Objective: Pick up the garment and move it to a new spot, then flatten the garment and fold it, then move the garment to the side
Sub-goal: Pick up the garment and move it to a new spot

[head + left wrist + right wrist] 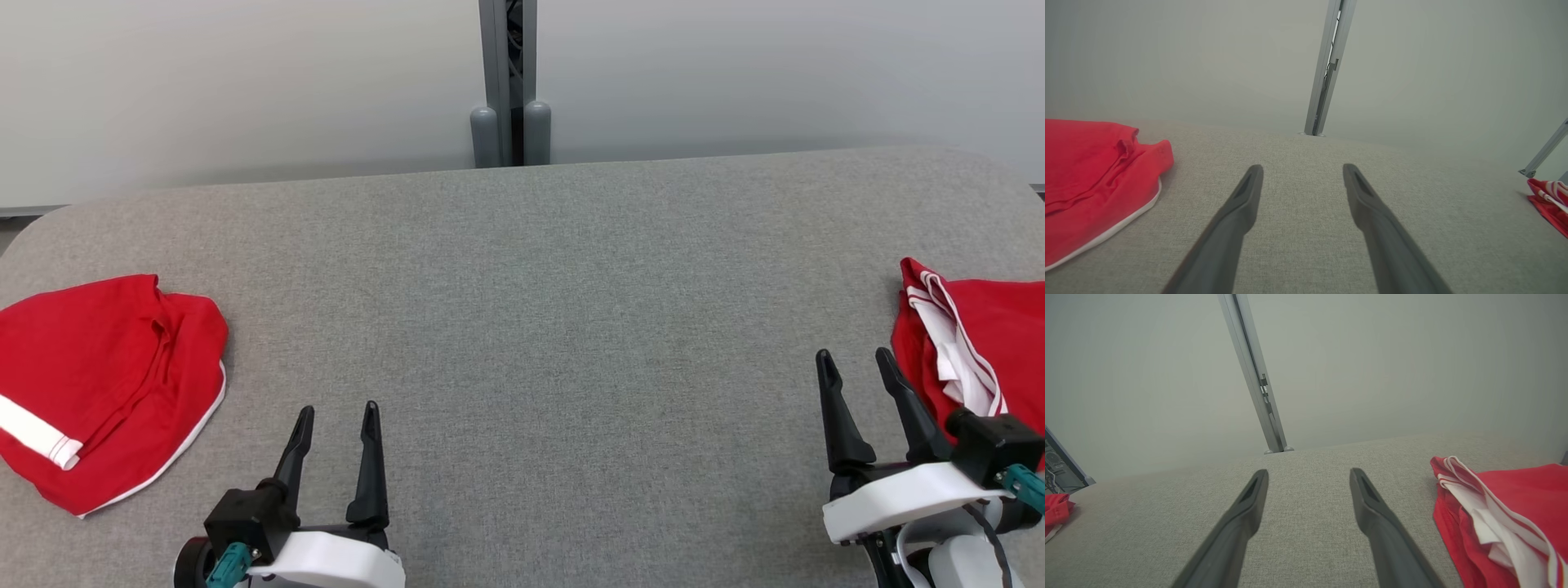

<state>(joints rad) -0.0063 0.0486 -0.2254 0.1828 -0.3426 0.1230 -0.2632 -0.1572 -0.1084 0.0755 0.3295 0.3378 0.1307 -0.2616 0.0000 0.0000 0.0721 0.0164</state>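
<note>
A red garment (106, 384) with white trim lies bunched at the table's left edge, seen also as the red garment (1090, 183) at the left of the left wrist view. Another red garment (971, 343) with white stripes lies crumpled at the right edge, large in the right wrist view as the striped garment (1506, 514). My left gripper (336, 420) is open over bare table, right of the left garment. My right gripper (856, 359) is open just left of the striped garment. Nothing is between either pair of fingers.
The grey fabric-covered table (522, 310) spreads wide between the two garments. A pale wall with a grey vertical post (510, 82) stands right behind the table's far edge.
</note>
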